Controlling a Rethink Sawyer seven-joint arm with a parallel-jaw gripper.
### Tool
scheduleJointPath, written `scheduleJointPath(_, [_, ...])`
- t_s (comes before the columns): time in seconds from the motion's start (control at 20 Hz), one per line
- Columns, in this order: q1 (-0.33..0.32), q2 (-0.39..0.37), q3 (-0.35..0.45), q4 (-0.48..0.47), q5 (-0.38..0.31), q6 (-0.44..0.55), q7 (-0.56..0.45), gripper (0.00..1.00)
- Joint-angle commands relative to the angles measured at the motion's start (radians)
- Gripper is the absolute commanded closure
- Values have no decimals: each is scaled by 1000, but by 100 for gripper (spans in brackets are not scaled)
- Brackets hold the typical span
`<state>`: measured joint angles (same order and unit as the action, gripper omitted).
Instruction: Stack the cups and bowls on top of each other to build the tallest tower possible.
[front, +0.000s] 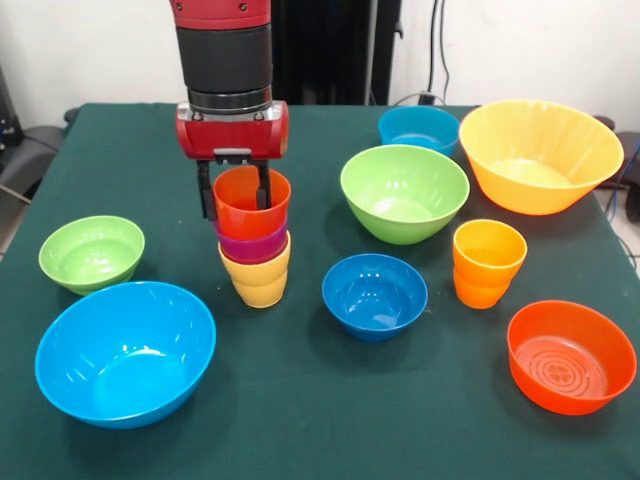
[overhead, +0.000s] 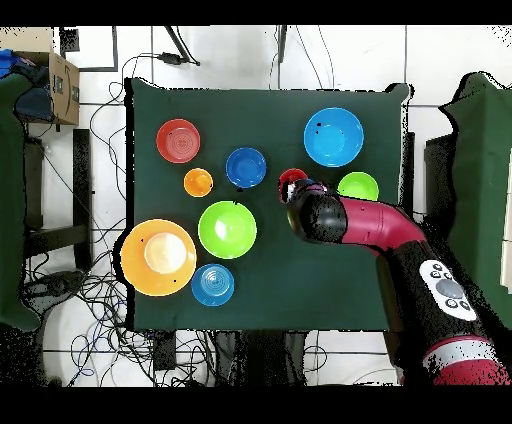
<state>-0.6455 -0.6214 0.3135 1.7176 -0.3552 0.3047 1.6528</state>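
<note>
A: From the front, what could go wrong? The tool (front: 236, 190) has its two dark fingers (front: 204, 192) set around the rim of the red-orange cup (front: 250, 202), which sits on the purple cup (front: 252, 244) and the yellow cup (front: 257, 277), making the tower (front: 254, 240).

B: The stack is narrow at its foot. If the fingers drag sideways as they let go or lift, I judge the whole tower could tip onto the bench (front: 300, 400). A cup not fully seated could also cling to the tool and rise with it.

A: Is it holding?

B: The fingers stand narrow against the red-orange cup's wall, one at each side of it, so I read it as gripping that cup. The arm comes down, wrist slightly tilted, directly above the tower.

A: What lies nearby?

B: Beside the tool, a small green bowl (front: 91, 252) on one side, a dark blue bowl (front: 375, 295) on the other; the orange-yellow cup (front: 488, 262) stands further off past the dark blue one.

A: And from overhead?

B: The arm's dark wrist covers most of the tower (overhead: 291, 181); only a red rim shows. The fingers are hidden there. The small green bowl (overhead: 357, 186) sits close beside the wrist, so a wide swing could knock it.
</note>
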Motion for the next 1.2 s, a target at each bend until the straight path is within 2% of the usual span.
scheduleJointPath(0.05, [75,16,7,95,-14,73,77,0])
scheduleJointPath(0.3, [85,-38,2,101,8,134,69,0])
scheduleJointPath(0.6, [92,-59,-1,97,19,165,59,0])
scheduleJointPath(1.2, [76,-48,-1,91,-7,135,35,0])
